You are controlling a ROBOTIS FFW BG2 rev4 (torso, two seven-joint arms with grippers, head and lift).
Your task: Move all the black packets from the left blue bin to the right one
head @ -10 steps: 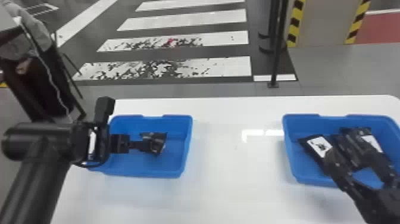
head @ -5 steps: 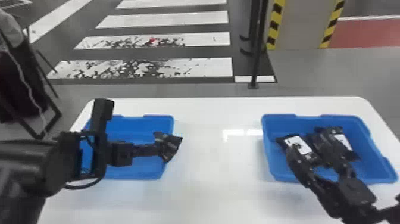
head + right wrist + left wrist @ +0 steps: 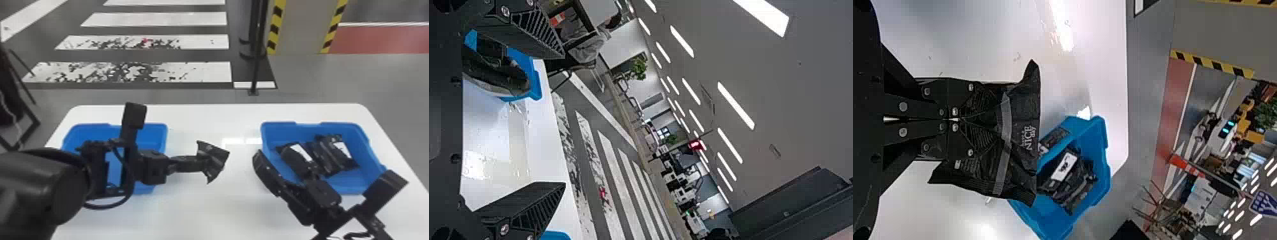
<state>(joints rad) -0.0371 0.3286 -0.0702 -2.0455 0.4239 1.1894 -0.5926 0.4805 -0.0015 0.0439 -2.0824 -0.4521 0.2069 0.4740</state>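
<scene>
Head view — left gripper [image 3: 204, 163] pinching black packet [image 3: 217, 156], apparently above table [image 3: 210, 210], right gripper [image 3: 281, 162] open near right bin [image 3: 306, 129]

White floor stripes [image 3: 153, 19], 2 yellow-and-black strips [image 3: 274, 30], red floor patch [image 3: 383, 40]

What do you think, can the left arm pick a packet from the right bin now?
Probably not: the left gripper already holds a black packet, so it seems unable to take another.

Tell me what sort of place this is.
Probably an indoor exhibition or demonstration hall: crosswalk stripes on the floor, a hazard-striped panel, and ceiling lights overhead.
</scene>
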